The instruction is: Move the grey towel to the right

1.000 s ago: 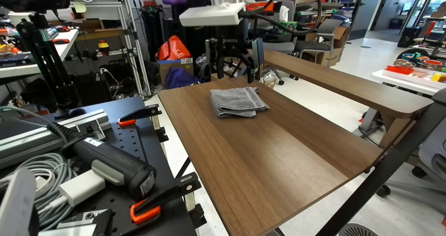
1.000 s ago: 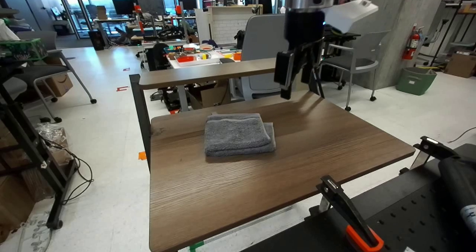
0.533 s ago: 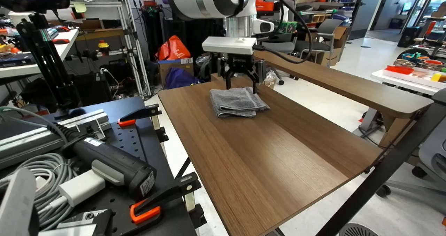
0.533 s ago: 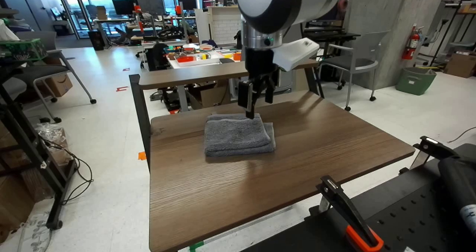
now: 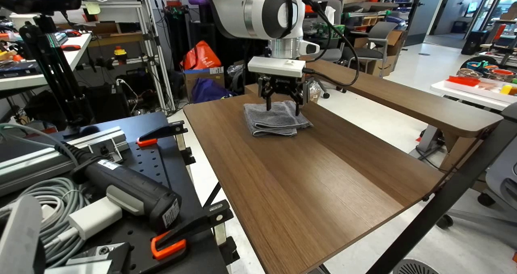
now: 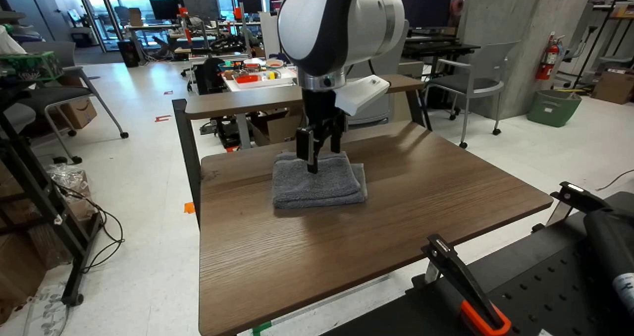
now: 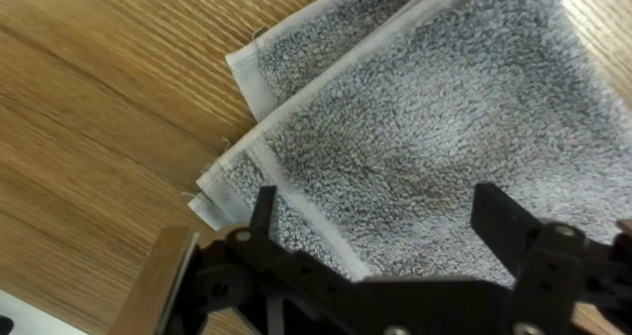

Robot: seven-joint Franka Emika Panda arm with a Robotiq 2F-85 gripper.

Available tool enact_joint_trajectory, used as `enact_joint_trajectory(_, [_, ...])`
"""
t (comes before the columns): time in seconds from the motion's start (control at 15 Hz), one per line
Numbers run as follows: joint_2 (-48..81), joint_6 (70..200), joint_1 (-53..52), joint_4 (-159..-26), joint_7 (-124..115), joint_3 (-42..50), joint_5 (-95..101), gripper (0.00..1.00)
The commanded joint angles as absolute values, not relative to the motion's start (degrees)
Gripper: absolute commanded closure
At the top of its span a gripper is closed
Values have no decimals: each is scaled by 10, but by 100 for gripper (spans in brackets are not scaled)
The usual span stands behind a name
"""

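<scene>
The grey towel lies folded flat on the brown wooden table (image 5: pixel 307 177), toward its far end in an exterior view (image 5: pixel 278 124). It also shows in an exterior view (image 6: pixel 317 190) and fills much of the wrist view (image 7: pixel 419 127), with a pale stripe near one edge. My gripper (image 5: pixel 282 111) is open above the towel, fingers pointing down. Its fingertips also show in an exterior view (image 6: pixel 324 160) and, spread wide over the towel, in the wrist view (image 7: pixel 376 189). Nothing is between the fingers. I cannot tell whether the fingertips touch the cloth.
A raised wooden shelf (image 5: pixel 404 96) runs along one long side of the table, also visible in an exterior view (image 6: pixel 257 101). A black bench (image 5: pixel 145 161) with orange-handled clamps (image 5: pixel 169 245) and a dark handheld tool (image 5: pixel 125 185) stands along the opposite side.
My gripper has come down from above the table and moved over the towel, staying open. The towel has not moved.
</scene>
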State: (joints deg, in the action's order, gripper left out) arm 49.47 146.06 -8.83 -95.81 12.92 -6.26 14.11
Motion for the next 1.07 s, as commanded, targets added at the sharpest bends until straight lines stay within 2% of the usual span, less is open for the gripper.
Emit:
enact_joint_trajectory(0.0, [539,1407,-81,-891,158,-71,128,0])
enact_joint_trajectory(0.53, [582,1344,-74,-832,161,-59,129,0])
enact_joint_trajectory(1.0, [582,1329,-13,-847,154,-37,103,0])
